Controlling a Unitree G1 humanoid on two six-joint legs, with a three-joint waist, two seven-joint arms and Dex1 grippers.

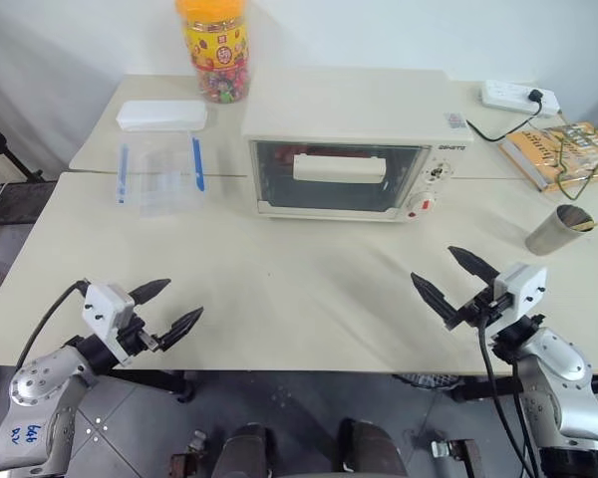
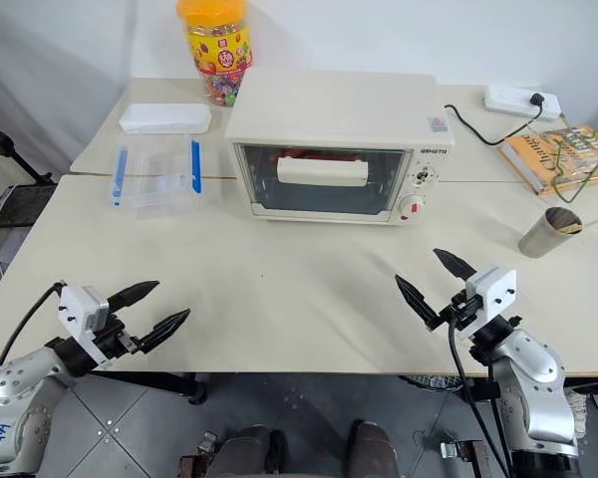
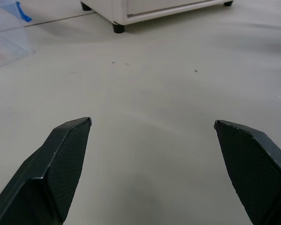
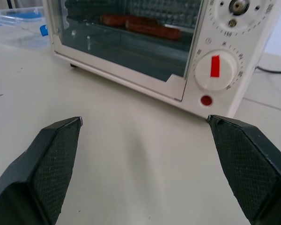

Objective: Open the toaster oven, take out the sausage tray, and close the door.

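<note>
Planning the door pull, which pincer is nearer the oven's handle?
Right. The right pincer sits below the knob side; the left pincer is off beyond the opposite side, farther from the handle.

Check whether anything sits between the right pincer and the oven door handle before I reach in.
Nothing visible does. The right pincer is open over bare table, and the stretch up to the door and its handle is free. The metal cup stands off to the right, outside that path.

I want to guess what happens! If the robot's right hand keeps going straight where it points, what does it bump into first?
Probably the toaster oven: the open right hand faces its knob side, across bare table.
</note>
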